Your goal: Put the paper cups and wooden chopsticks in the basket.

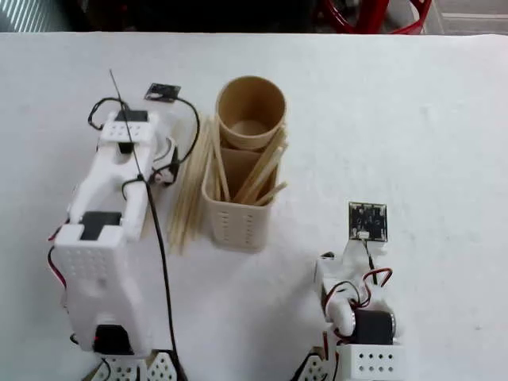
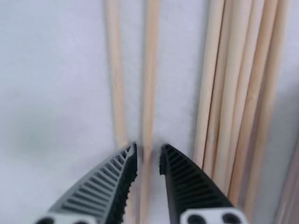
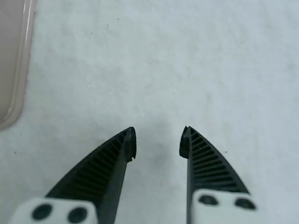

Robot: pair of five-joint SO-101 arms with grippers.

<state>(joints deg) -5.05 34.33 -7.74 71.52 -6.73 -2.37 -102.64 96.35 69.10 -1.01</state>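
A beige basket (image 1: 238, 210) stands mid-table with a paper cup (image 1: 251, 111) upright in its far end and a few wooden chopsticks (image 1: 262, 178) leaning inside. Several more chopsticks (image 1: 190, 190) lie in a bundle on the table against the basket's left side. My left arm (image 1: 107, 214) stretches over the table beside that bundle. My left gripper (image 2: 148, 151) is down at the table, its fingers open on either side of a single chopstick (image 2: 149, 79). My right gripper (image 3: 157, 137) hangs open over bare table with nothing between its fingers.
The right arm (image 1: 357, 313) is folded near the front edge, right of the basket. A beige edge (image 3: 14, 60) shows off to one side in the right wrist view. Loose cables (image 1: 159, 238) run along the left arm. White table (image 1: 413, 119) stretches to the right.
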